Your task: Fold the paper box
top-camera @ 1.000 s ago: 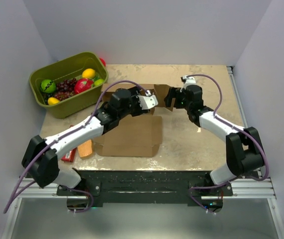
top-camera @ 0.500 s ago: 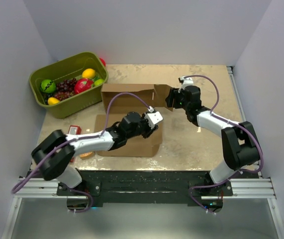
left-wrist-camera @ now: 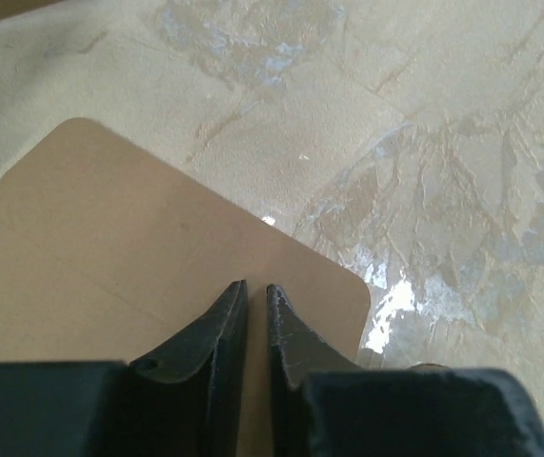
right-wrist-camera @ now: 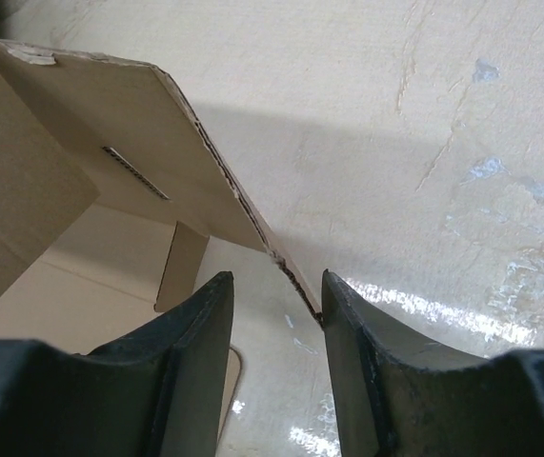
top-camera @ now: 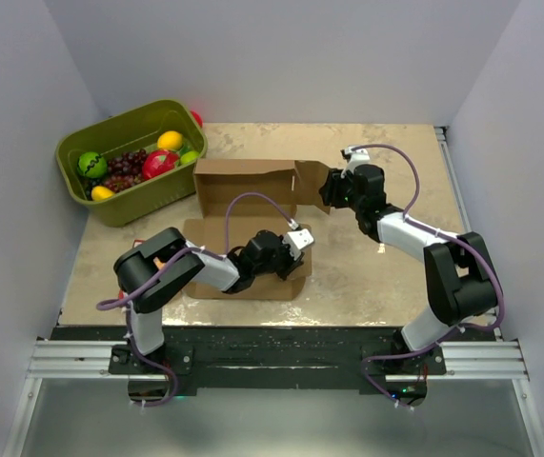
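Paper box on table, folding barely begun by the look of it: rear wall upright, near panel flat, side flaps loose. Left gripper over box's near right corner, almost clenched, grasping nothing visible. Right gripper at box's right flap, jaws parted astride its edge, not clamped.

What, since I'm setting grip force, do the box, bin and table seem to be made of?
Box: brown corrugated cardboard, matte; its cut edge shows layers in the right wrist view. Bin: probably moulded plastic, olive-green, slight sheen, rounded rim. Table: a beige mottled surface with shiny worn patches, perhaps coated board; uncertain.
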Robot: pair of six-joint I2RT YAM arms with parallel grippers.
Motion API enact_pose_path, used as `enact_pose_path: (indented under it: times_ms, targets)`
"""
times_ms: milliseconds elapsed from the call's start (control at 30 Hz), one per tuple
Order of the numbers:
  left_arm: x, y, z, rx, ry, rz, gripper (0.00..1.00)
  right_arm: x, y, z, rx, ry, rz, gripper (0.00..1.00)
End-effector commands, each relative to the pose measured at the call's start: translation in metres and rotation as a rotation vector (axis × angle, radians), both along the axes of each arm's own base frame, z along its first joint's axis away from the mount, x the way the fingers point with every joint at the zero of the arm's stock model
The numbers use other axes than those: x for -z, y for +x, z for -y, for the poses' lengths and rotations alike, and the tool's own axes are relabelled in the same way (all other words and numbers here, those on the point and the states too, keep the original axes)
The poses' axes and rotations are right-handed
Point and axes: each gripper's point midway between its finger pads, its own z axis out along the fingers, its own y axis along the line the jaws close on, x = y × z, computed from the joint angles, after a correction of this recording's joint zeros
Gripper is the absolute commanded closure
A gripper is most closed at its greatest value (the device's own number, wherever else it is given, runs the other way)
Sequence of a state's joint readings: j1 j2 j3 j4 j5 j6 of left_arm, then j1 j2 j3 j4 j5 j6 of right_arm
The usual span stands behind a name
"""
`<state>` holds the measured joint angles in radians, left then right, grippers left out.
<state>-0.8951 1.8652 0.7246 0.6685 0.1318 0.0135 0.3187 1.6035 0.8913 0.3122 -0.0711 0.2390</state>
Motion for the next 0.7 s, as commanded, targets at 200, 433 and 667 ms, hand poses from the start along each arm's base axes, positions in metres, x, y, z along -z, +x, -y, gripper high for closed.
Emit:
enact_pose_path:
  times_ms: [200,433,667]
  targets:
    - [0.05,-0.011,-0.023,-0.097,0.027,-0.11,0.97,-0.014,-0.001,-0.002,-0.035,0.007,0.059,0.65]
    - [0.071,-0.028,-0.027,-0.043,0.008,-0.183,1.0,-0.022,-0.009,-0.007,-0.082,0.015,0.112,0.85]
    - [0.088,-0.033,-0.039,-0.045,0.005,-0.238,1.0,-0.028,-0.016,-0.012,-0.112,0.021,0.106,0.97]
